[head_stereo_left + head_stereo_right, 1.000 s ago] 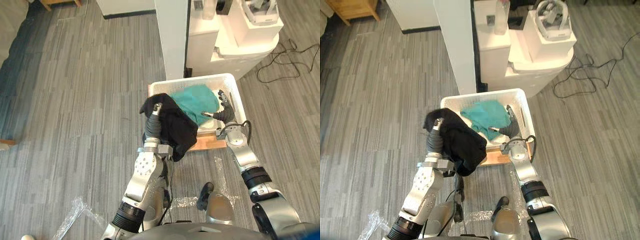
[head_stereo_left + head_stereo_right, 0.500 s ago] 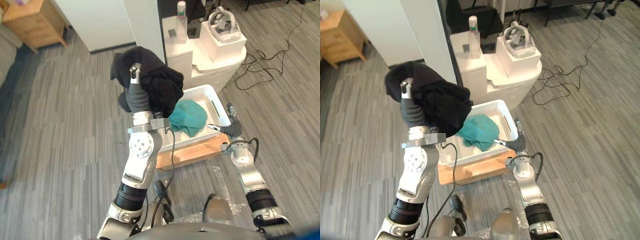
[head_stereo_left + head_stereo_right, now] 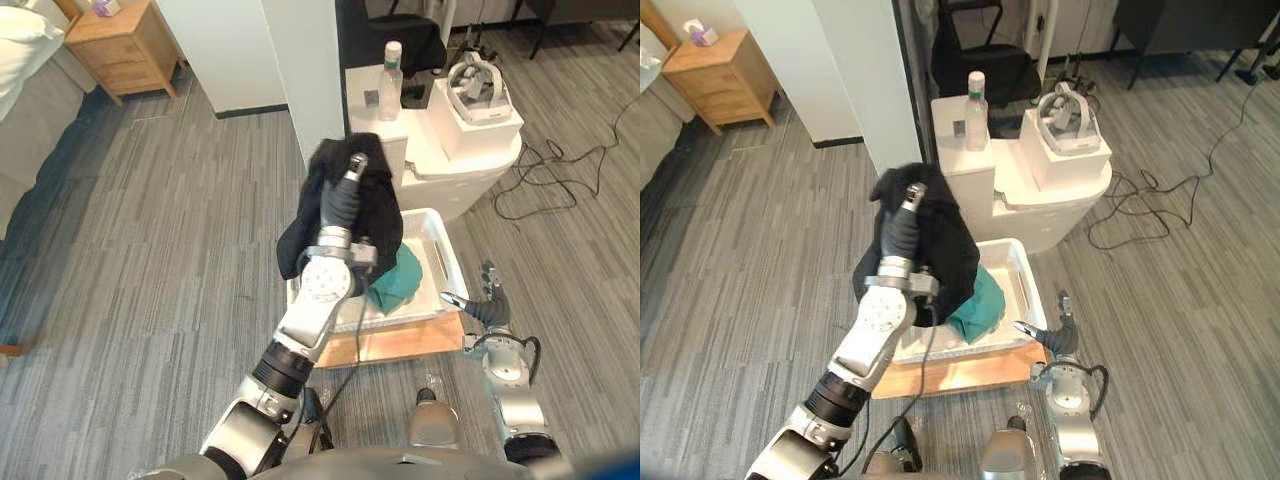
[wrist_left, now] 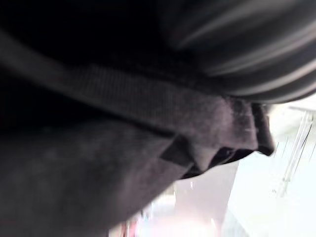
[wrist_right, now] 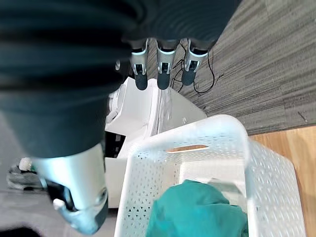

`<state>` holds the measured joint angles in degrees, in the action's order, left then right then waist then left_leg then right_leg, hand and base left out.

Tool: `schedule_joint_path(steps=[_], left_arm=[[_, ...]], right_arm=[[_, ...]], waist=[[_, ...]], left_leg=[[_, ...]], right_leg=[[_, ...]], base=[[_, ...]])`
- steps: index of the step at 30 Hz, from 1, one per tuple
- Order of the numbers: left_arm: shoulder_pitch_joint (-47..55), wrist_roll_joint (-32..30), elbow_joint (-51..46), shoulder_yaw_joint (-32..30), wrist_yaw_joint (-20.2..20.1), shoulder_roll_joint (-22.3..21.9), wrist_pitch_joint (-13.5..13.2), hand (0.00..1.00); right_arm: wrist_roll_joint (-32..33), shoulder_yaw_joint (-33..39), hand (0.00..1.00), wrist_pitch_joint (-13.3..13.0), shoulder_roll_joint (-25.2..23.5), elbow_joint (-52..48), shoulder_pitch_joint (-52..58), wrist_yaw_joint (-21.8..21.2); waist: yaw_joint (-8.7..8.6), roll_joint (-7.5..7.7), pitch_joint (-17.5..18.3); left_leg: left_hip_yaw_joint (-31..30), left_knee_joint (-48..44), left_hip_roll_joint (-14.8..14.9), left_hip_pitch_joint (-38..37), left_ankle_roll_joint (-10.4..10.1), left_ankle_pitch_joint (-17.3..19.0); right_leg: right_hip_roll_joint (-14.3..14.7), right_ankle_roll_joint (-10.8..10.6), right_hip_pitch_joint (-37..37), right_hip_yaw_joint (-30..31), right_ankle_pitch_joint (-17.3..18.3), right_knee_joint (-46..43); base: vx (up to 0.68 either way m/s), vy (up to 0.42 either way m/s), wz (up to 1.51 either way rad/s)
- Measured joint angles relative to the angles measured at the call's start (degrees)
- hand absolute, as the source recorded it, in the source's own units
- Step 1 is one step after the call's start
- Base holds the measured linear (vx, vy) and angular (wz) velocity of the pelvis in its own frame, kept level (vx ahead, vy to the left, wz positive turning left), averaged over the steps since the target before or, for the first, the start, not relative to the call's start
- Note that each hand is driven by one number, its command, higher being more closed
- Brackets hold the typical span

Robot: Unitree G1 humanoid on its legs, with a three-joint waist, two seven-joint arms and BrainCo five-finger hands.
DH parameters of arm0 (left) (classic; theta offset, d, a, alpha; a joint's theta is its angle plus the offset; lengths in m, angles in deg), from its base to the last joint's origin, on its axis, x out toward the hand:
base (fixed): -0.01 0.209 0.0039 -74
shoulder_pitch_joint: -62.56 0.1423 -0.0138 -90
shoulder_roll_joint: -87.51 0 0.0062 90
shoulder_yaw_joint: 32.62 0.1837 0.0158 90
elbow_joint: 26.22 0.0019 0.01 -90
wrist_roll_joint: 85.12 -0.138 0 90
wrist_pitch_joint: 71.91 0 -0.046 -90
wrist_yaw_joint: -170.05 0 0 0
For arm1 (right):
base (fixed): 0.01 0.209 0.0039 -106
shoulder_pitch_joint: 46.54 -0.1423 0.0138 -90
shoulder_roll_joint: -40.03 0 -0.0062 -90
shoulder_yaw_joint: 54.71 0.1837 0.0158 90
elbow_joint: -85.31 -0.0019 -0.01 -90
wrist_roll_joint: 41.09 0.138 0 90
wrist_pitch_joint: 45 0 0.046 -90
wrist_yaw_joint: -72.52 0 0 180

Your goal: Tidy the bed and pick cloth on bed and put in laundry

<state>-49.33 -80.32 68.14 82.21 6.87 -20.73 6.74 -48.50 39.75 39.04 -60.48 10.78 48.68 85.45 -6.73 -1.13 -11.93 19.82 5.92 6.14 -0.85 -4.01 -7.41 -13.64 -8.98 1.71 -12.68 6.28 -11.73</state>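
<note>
Well, the bed (image 3: 25,120) was mostly cut off at the far left corner of the room, so I could not see what lay on it. Nearer to the robot, a white laundry basket (image 3: 446,262) stood on a wooden board (image 3: 400,345), in front of a white cabinet (image 3: 470,185). The black cloth (image 3: 345,200) hung above the left part of the basket, draped over the raised left hand (image 3: 351,172). The fingers poked up out of it, and they gripped it. Inside the basket lay a teal cloth (image 3: 398,285), partly hidden behind the black one. The right hand (image 3: 487,305) was low, just beside the basket's right wall, with fingers (image 5: 163,74) straight and relaxed, holding nothing.
</note>
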Motion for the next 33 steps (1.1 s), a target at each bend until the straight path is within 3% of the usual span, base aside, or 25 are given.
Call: schedule_joint_path(steps=[6,11,14,15,23,29,33], left_arm=[[0.21,-2.45,13.01,0.01,-2.74,0.06,2.39,1.0],[0.19,-7.35,25.59,-0.56,-2.64,0.74,4.1,1.0],[0.18,-8.91,29.88,-1.54,-1.88,0.73,4.93,1.0],[0.11,-9.4,31.39,-2.08,-1.36,0.61,5.01,0.0],[-9.32,-13.67,44.12,-9.26,4.07,0.3,8.26,0.0],[-11.11,-14.88,44.16,-12.27,8.28,0.64,9.89,0.0],[-10.65,-12.47,41.9,-14.25,8.48,0.75,9.96,0.0]], right_arm=[[0.07,-0.13,0.0,0.0,-1.03,0.16,0.89,-0.36],[1.16,-0.65,0.0,-0.07,-1.07,3.26,-0.96,0.16],[1.77,-0.76,0.0,-0.03,-1.13,6.76,-3.41,0.87],[2.26,-0.79,0.0,-0.03,-1.14,6.92,-3.47,0.98],[4.0,-1.97,0.0,-0.09,-1.1,9.4,-3.95,2.03],[4.03,-2.77,0.0,-1.24,-1.31,9.4,-3.55,2.01],[4.16,-2.42,0.0,-1.33,-1.72,9.33,-2.52,1.81]], waist=[[-0.27,0.0,0.01],[-0.56,0.58,-0.35],[-1.61,0.84,-1.56],[-1.95,0.96,-2.04],[-3.44,1.59,-6.38],[-3.38,1.77,-6.51],[-3.41,1.75,-6.52]], left_leg=[[0.02,0.08,-0.06,1.54,-0.11,0.09],[2.31,0.12,1.07,3.14,-0.86,0.67],[4.76,0.11,1.33,4.22,-0.86,0.46],[5.09,0.11,1.3,4.43,-0.86,0.46],[6.95,0.1,0.93,5.98,-1.0,-0.02],[6.67,0.06,0.72,5.81,-0.49,-0.4],[5.83,0.07,0.58,4.8,-0.51,-0.4]], right_leg=[[0.23,0.56,0.38,0.13,-0.01,1.93],[1.48,1.2,3.91,2.96,-1.28,1.63],[1.57,1.52,6.55,4.68,-2.14,1.83],[1.58,1.52,7.35,5.49,-2.28,1.8],[1.34,0.8,9.97,6.95,-3.54,1.54],[1.16,1.13,9.73,6.87,-3.3,1.34],[0.9,1.09,8.29,5.88,-3.01,1.25]], base=[[0.0,0.014,0.02],[-0.1,0.033,-0.27],[-0.08,0.025,-0.38],[-0.06,0.028,-0.3],[0.02,0.007,-0.11],[0.1,-0.007,0.01],[0.05,0.002,0.11]])
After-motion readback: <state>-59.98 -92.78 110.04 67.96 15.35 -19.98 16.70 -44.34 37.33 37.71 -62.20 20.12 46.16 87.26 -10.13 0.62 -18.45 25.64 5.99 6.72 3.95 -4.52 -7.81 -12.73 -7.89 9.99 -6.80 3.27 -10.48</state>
